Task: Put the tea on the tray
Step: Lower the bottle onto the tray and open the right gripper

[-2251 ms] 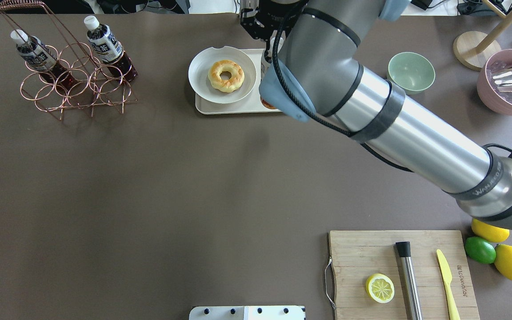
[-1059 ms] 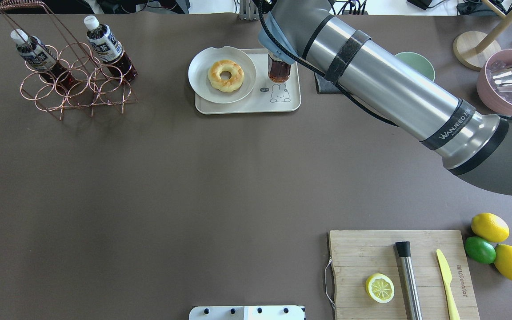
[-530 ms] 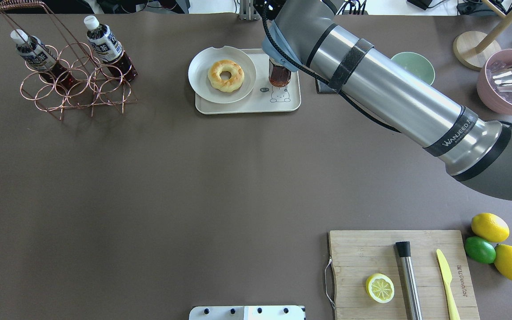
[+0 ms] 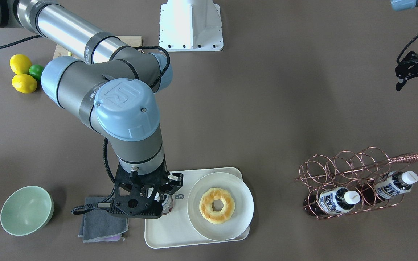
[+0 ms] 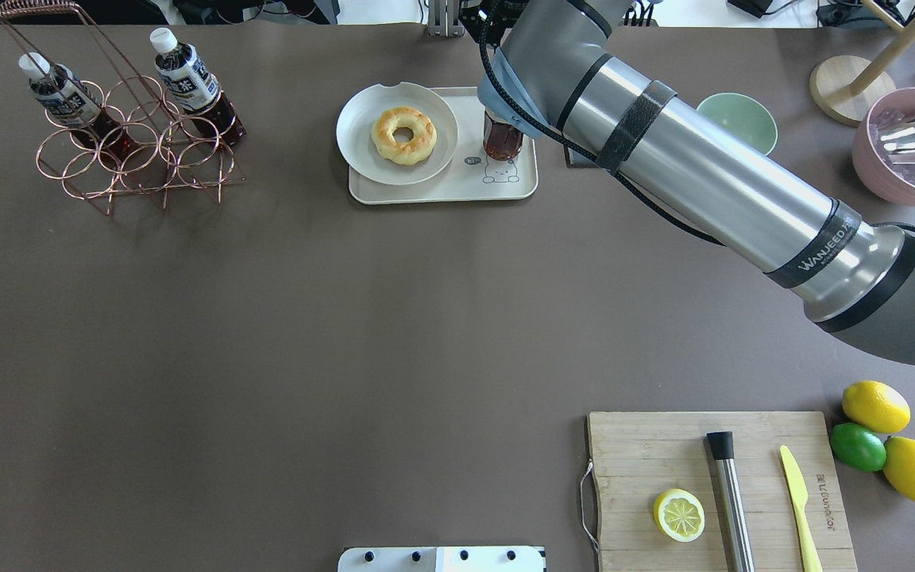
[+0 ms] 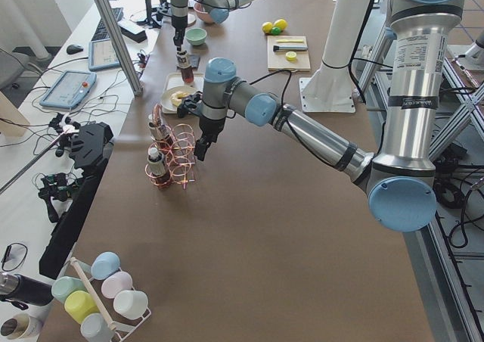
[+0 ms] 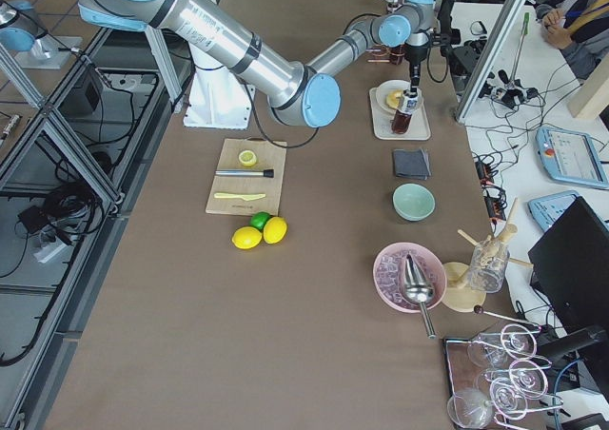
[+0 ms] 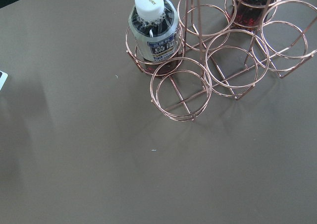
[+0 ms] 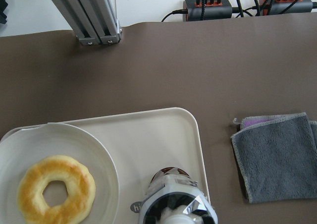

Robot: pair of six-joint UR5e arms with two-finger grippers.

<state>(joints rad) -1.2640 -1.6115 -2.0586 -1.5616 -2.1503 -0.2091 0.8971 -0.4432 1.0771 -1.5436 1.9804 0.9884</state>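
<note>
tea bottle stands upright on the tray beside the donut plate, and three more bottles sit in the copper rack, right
Not quite: the copper rack holds two more bottles, not three, as the overhead view shows. The tea bottle does stand upright on the tray beside the donut plate.

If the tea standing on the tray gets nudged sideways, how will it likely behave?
The tea stands upright, tall and narrow, on the tray, so a nudge near its top would probably tip it. Dark liquid shows in it, so it is likely heavy for its size. Its round body would probably roll once it is down.
</note>
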